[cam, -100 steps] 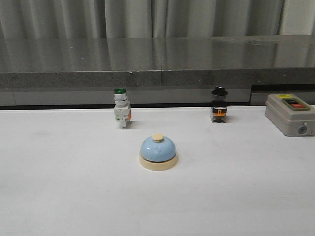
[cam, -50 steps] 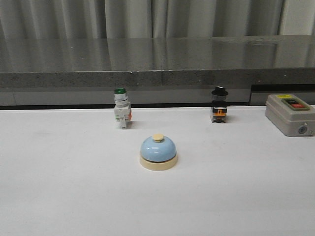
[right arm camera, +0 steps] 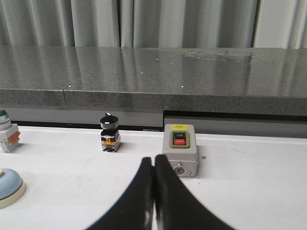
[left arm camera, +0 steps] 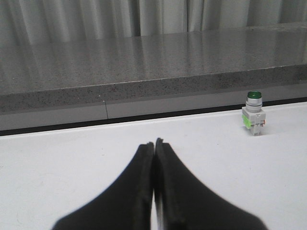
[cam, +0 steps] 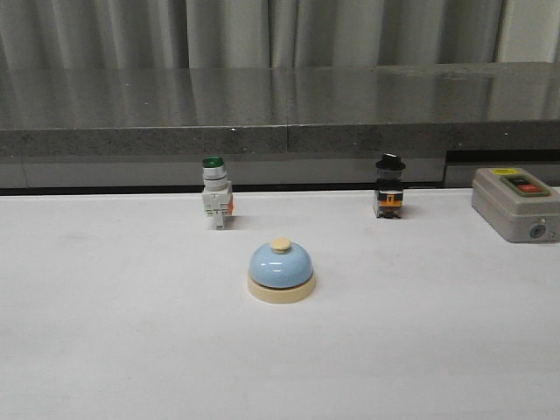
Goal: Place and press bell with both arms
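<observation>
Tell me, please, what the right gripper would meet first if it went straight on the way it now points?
Most likely the grey switch box: in the right wrist view it sits just beyond the closed right gripper, only slightly off its line. Depth is unclear, so the tips might pass beside it to the grey ledge.

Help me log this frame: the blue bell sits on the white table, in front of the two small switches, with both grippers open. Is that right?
Not quite: both grippers are shut. The left wrist view shows the left gripper with fingertips pressed together, and the right wrist view shows the same for the right gripper. The bell does sit on the table, nearer the camera than both switches.
</observation>
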### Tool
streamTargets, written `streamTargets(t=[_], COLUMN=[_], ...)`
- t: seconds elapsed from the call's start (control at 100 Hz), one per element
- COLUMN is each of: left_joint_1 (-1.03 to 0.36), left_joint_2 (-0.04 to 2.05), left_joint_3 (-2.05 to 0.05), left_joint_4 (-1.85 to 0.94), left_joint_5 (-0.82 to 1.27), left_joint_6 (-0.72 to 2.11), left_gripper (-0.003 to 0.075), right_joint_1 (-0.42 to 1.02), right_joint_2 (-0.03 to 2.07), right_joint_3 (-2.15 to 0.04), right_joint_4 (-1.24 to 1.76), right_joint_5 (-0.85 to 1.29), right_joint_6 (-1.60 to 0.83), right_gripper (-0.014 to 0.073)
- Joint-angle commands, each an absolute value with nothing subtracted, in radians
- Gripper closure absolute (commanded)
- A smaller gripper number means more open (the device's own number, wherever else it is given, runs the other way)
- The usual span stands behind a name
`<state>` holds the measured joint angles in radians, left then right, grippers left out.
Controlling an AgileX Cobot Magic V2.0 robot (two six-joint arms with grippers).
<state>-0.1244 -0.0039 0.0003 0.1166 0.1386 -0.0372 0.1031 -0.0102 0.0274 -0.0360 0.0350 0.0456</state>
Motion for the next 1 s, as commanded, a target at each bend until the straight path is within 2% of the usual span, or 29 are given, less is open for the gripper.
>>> streamTargets(t=[0.0,0.45,0.66,0.8,0.99], left_joint_1=[-0.122,-0.122,-0.122,-0.122,-0.122], left_joint_2=[-0.033,-0.033,-0.033,-0.033,-0.033], left_joint_3=[0.042,0.042,0.042,0.042,0.042], left_joint_4=[0.113,0.113,0.113,0.113,0.113], left_joint_5=[0.051,0.051,0.051,0.051,0.051], left_joint_6=[-0.044,-0.044,-0.044,-0.044,-0.044], left_gripper=[0.0740,0.0740,0.0739,0.0739,0.0740], right_joint_1=[0.096,0.096,0.096,0.097,0.102], right_joint_2=[-0.025,-0.025,-0.025,-0.008,0.141], right_joint_3=[0.013,0.012,-0.003,-0.096,-0.359], right_joint_4=[-0.038,-0.038,-0.038,-0.037,0.017], right_joint_5=[-0.048,-0.049,-0.134,0.000,0.342], right_joint_6=[0.040,0.040,0.045,0.059,0.068], right_gripper=[0.0654,0.0654,0.0654,0.0654,0.0654])
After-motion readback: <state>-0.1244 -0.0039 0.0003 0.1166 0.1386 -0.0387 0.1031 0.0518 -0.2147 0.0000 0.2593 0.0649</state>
